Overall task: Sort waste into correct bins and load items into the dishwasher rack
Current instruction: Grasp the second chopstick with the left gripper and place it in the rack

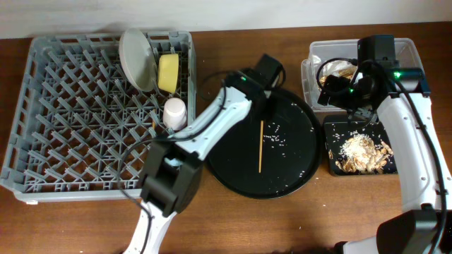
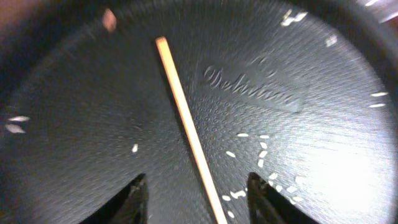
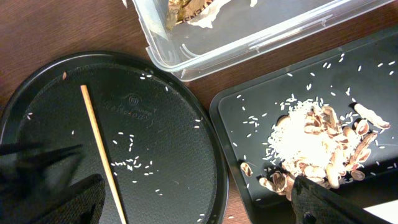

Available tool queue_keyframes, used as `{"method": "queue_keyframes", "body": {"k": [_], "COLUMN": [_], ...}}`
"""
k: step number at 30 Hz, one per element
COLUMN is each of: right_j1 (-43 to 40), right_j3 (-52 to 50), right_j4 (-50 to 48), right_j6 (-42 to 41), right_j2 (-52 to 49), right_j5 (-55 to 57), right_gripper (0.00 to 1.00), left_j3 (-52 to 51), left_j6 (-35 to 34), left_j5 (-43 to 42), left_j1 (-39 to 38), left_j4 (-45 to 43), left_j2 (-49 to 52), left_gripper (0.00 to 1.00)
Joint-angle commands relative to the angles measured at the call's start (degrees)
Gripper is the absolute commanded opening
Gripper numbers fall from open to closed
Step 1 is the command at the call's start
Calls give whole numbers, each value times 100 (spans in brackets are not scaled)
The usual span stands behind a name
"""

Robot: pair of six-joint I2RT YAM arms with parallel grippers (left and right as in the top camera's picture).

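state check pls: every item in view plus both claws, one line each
Rack: partly loaded.
Plate: in rack, on edge.
Bowl: in rack, tipped on edge.
Cup: in rack, orientation unclear.
Round tray: strewn with rice grains.
Chopstick: flat on round tray, ungrasped.
Tub: holds crumpled wrapper.
Black tray: holds scraps.
Left claw: open, fingers either side of chopstick.
Right claw: open, empty.
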State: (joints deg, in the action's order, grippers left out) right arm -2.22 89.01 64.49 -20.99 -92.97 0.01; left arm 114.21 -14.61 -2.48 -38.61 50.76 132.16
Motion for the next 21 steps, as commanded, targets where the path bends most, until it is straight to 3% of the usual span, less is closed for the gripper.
{"method": "queue_keyframes", "body": {"k": [1,6,11,15,17,21], "right_j1": [-7,-7,-7,-7,-7,-7], "right_j3": [-4,-4,-4,-4,-4,-4], "right_j4": [9,9,28,26,28,42], "right_j6": [-24,-24,-24,-24,-24,-22], "right_j2": [-22,-22,-22,-22,-22,-22], "right_j5": [46,44,46,22,22,24], "right_gripper": [96,97,97,96,96,96], "left_j3": [31,26,26,26,26,372], "left_j6": [-192,-251,-273,-273,-273,-271], "left_j5": [55,52,28,28,28,-79], "left_j1": [-57,-136,-146,-146,-146,-109], "left_j4": [-61,-81,-79,-76,-79,260], "left_j2": [229,417,688,693,693,691], "left_gripper": [47,34,30,21,1,1]}}
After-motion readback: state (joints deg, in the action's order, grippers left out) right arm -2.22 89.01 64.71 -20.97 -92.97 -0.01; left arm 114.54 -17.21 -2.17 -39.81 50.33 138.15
